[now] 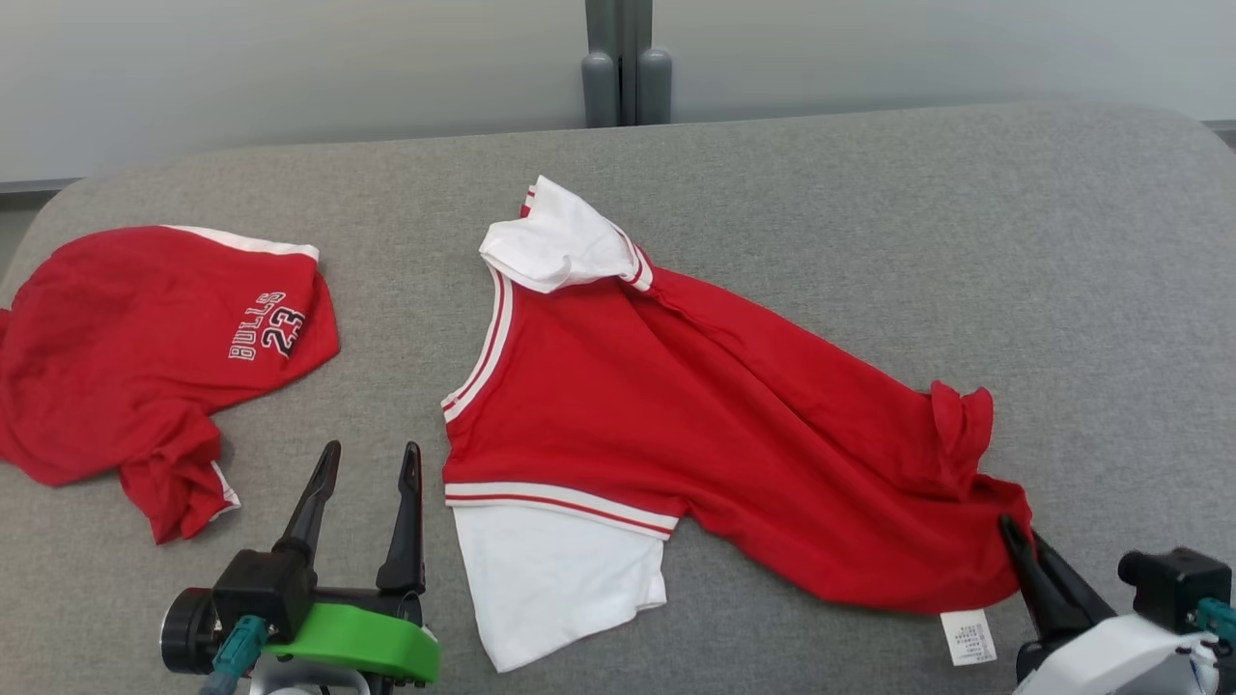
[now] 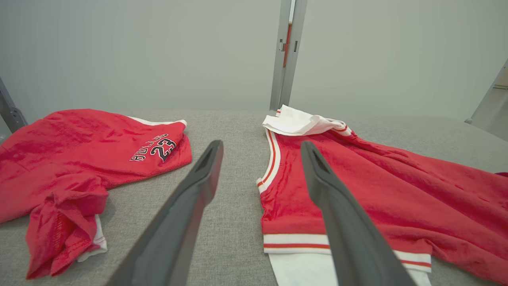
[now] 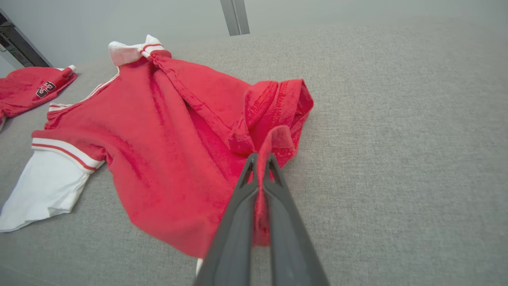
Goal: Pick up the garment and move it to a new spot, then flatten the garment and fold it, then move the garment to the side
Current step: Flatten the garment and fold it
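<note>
**Shorts** point(image 1: 145, 347): red and crumpled, lying left of the left gripper point(image 1: 372, 456) and apart from it. The head and left wrist views show the print "BULLS 23". The right wrist view catches just their edge.

**Left gripper:** fingers spread wide, nothing between them. It sits over the grey surface point(image 1: 869, 193), between the shorts and the shirt point(image 1: 676, 415).

**Shirt:** red with white sleeves, spread on the surface to the right of the left gripper. The neckline faces that gripper and the hem runs toward the right gripper point(image 1: 1011, 529). The near sleeve point(image 1: 550, 579) lies flat just beside the left gripper. The far sleeve is folded over.

**Right gripper:** fingers together, clamped on a raised fold of the hem. The right wrist view shows red cloth pinched between the fingers. The head view shows the tips at the hem, but not the pinch.

**Tag** point(image 1: 969, 637): white, just left of the right gripper in the head view.
</note>
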{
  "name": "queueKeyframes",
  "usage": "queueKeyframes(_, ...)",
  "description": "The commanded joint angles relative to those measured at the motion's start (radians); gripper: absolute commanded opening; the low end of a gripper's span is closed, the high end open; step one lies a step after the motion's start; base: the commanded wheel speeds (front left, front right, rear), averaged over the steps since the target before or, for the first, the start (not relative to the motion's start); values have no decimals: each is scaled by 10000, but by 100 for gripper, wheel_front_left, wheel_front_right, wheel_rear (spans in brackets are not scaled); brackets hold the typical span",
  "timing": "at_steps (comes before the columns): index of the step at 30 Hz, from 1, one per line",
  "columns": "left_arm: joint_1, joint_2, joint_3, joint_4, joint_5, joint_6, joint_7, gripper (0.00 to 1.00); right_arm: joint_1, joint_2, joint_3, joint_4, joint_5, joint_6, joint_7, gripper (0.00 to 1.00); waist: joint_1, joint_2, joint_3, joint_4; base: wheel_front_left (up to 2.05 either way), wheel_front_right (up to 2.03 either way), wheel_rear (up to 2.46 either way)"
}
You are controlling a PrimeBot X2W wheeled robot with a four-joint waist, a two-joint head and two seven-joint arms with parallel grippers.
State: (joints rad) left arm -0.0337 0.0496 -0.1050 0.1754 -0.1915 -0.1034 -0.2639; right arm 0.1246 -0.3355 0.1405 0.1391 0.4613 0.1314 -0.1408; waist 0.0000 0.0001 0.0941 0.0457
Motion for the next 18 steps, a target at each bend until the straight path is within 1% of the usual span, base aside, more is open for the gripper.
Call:
queueKeyframes(1,-172,19,-32,39,-36,70,-7,100,-325,-75,30,16,-110,-14,35,0,0,-1,72,158,0,0,0)
queueKeyframes(5,-330,17,-149,94,-75,85,-7,100,-1210,-251,101,508,-234,-14,-21,0,0,-1,255,512,0,0,0)
queueKeyframes(7,-437,20,-192,126,-115,85,-7,100,-1724,-349,132,966,-268,-14,-71,0,0,-1,364,690,0,0,0)
queueKeyframes(10,-539,19,-324,159,-160,117,-5,100,-2575,-504,134,1815,-275,-14,-242,0,0,-1,516,960,0,0,0)
queueKeyframes(13,-582,20,-388,190,-188,158,-5,100,-3304,-429,102,2724,-109,-14,-389,0,0,-1,593,1131,0,0,0)
queueKeyframes(16,-631,18,-452,242,-224,167,-7,100,-3892,-433,335,3670,-89,-14,-512,0,0,-1,618,1287,0,0,0)
queueKeyframes(17,-629,18,-451,248,-234,180,-5,100,-4040,-409,415,3890,-55,-14,-582,8,0,-1,613,1306,0,0,0)
queueKeyframes(18,-623,20,-449,261,-239,176,-5,100,-4172,-412,515,4142,-27,-14,-665,42,0,-1,598,1319,0,0,0)
